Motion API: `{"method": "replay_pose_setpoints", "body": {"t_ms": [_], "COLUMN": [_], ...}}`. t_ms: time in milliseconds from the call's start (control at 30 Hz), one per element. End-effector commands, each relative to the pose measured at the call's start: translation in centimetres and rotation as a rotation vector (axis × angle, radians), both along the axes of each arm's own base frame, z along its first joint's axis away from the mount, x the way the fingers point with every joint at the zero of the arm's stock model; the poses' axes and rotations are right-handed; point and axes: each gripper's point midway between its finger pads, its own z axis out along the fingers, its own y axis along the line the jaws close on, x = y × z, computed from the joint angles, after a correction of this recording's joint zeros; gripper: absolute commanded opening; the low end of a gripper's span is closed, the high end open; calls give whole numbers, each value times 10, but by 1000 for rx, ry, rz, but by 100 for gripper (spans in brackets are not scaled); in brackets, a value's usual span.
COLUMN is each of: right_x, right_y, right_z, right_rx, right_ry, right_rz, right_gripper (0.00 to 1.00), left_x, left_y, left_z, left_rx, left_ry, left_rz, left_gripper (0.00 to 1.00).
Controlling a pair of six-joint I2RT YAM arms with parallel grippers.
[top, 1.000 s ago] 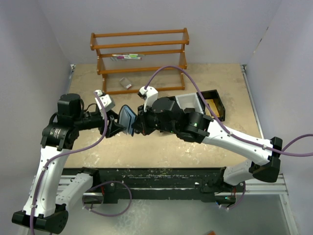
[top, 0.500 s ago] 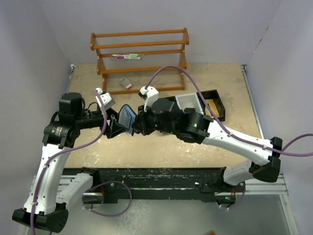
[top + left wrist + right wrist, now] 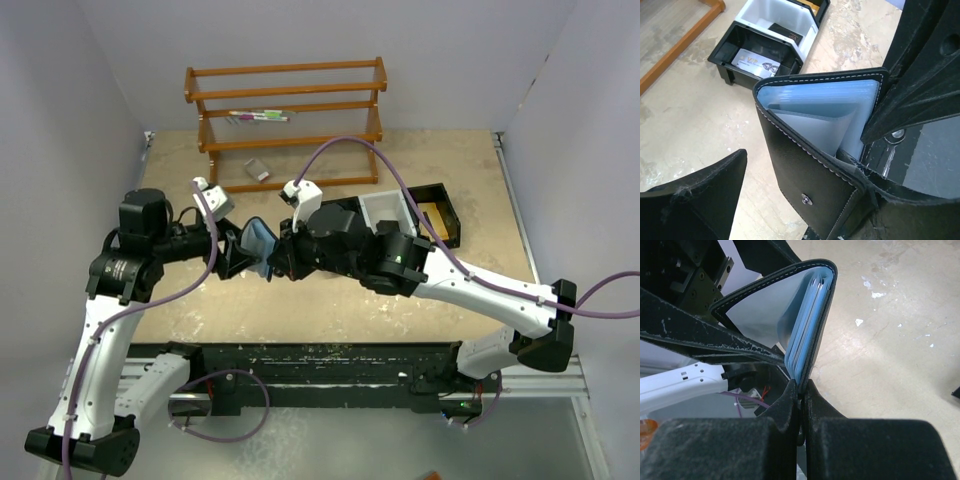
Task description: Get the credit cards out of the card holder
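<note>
The wallet (image 3: 258, 243) hangs open above the table (image 3: 450, 160) at mid-frame of the top view. The two arms' black heads cover most of it there, so only a sliver of pale blue lining shows. In the left wrist view its black, white-stitched cover fills the centre, with a snap stud (image 3: 807, 200) low on the flap and blue sleeves (image 3: 825, 112) fanned inside. Whether any sleeve holds a card cannot be told. The wallet's lower right corner is lost behind dark shapes at that frame's right

The right pincer (image 3: 800, 389) is clamped on the wallet's bottom edge; in its own view the fingers meet at lower centre, and the sleeves and cover rise from between them. The left pincer (image 3: 238, 256) stands wide and grips nothing. One finger (image 3: 700, 195) sits at lower left of its view, apart from the cover with bare table between. The other is hard to tell from the black parts at right

The tray (image 3: 725, 55) lies at the top of the left wrist view, cropped by the edge, with a pale card (image 3: 757, 62) in its black compartment. In the top view the right arm hides that compartment. An orange-tan patch (image 3: 437, 214) shows in the end compartment, too small to name. A wooden rack (image 3: 285, 70) stands at upper centre
</note>
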Motion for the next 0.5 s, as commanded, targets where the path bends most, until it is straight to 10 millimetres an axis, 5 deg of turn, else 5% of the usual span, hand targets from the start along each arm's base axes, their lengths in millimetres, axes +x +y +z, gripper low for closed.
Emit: {"method": "replay_pose_setpoints", "body": {"t_ms": [0,300,467], "right_x": [3,1,-1], "right_y": [7,9,9], "right_z": [32,30,32], "right_rx": [90,80,82], "right_ry": [-28,-32,-35], "right_rz": [-25,-24,-22], "right_gripper": [0,0,0], "left_x": [-13,-23,1], "left_y": [-10,-10,2], "left_z": [13,6,7], "left_rx": [-48,-26,12], "left_ry": [-15,-28,-89], "left_rz": [-95,-145,-2], "left_gripper": [76,79,74]}}
